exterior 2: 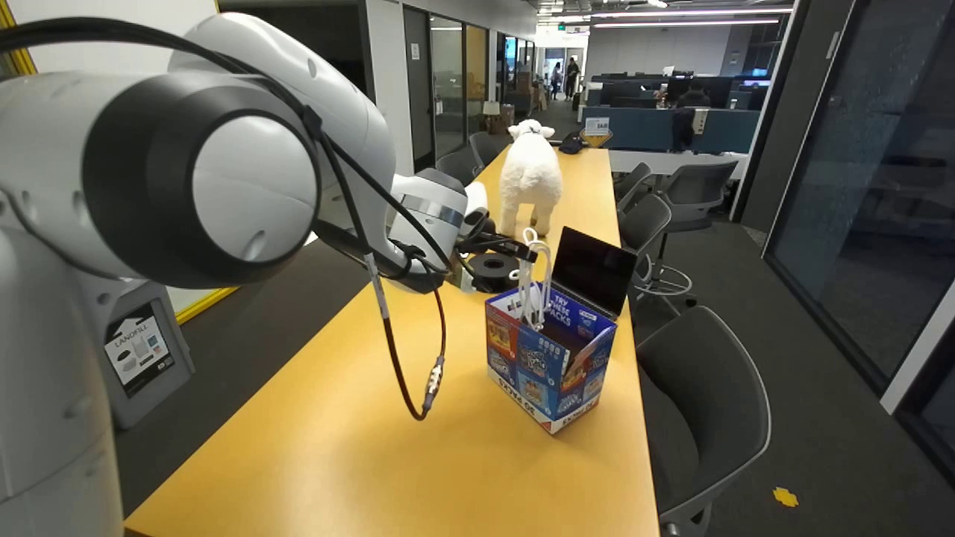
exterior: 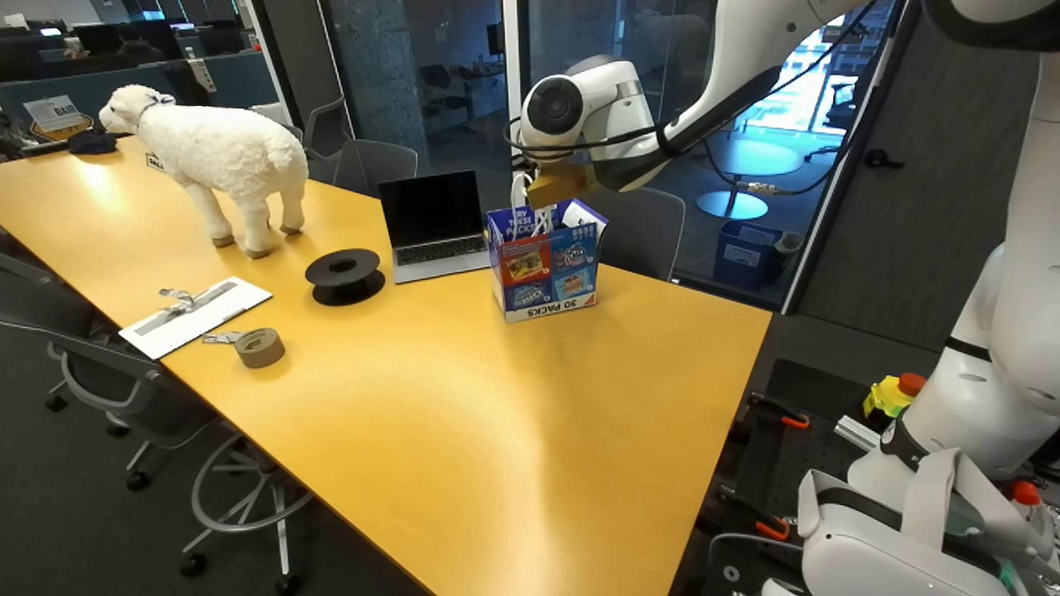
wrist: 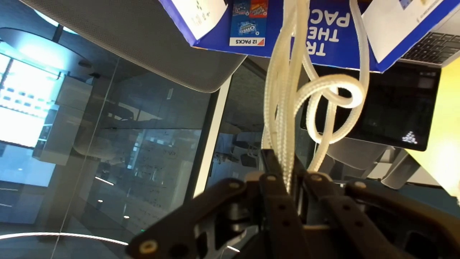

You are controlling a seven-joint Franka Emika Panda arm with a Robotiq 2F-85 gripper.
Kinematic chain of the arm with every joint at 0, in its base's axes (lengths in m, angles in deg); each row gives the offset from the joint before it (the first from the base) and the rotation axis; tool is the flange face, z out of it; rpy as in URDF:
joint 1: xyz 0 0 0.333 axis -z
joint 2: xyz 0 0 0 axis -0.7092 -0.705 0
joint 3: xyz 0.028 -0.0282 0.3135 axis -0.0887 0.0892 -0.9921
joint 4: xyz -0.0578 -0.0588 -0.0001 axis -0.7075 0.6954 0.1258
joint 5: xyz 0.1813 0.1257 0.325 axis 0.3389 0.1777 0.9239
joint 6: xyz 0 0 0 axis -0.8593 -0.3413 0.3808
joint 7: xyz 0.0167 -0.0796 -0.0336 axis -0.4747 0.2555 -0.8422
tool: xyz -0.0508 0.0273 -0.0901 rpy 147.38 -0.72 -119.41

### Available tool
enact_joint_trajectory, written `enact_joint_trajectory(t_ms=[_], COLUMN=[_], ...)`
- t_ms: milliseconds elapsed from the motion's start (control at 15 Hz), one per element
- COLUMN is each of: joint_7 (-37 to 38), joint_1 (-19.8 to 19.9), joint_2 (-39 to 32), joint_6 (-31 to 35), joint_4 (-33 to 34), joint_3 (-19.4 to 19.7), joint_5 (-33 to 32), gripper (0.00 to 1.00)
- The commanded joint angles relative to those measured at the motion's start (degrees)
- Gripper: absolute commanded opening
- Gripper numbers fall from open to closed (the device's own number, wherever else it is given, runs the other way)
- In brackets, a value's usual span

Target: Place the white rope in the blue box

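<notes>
The blue box (exterior: 548, 277) is an open snack carton standing on the table; it also shows in an exterior view (exterior 2: 531, 373) and the wrist view (wrist: 343, 54). The white rope (wrist: 287, 90) is a bundle of looped strands. My gripper (wrist: 282, 162) is shut on its upper part. In an exterior view my gripper (exterior 2: 527, 250) is above the box opening, and the rope (exterior 2: 525, 287) hangs down with its lower strands inside the box. A loop sticks out beside and above the fingers. The rope's lower end is hidden by the box walls.
An open laptop (exterior: 435, 223) stands right beside the box. A black spool (exterior: 344, 277), a tape roll (exterior: 260, 348), a white board (exterior: 195, 316) and a toy sheep (exterior: 219, 153) are farther along the table (exterior: 464, 414). Chairs (exterior 2: 701, 403) line its edges.
</notes>
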Motion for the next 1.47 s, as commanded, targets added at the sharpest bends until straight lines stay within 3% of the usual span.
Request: enact_joint_trajectory(t_ms=[0,67,133,400,533,667,800,1067,1400], joint_7=[-1.75,-2.04,-2.24,-3.26,-6.6,-14.93,-23.9,-41.21,-62.96], joint_1=[1.08,1.1,1.1,1.13,1.45,2.31,3.04,3.2,1.51], joint_2=[0.97,0.95,0.94,0.94,1.76,3.95,7.7,16.35,25.96], joint_6=[1.19,1.04,1.01,1.09,1.88,4.2,6.04,4.46,0.94], joint_4=[-0.58,-0.6,-0.63,-0.65,-1.27,-3.08,-8.23,-18.16,-25.59], joint_3=[-0.95,-1.01,-1.02,-1.04,-1.26,-1.69,-2.09,-1.87,-1.85], joint_5=[0.85,1.36,1.56,2.65,4.93,11.23,18.34,32.22,54.23], gripper=[0.07,0.35,0.35,0.65,0.81,0.95,1.0,1.0,1.0])
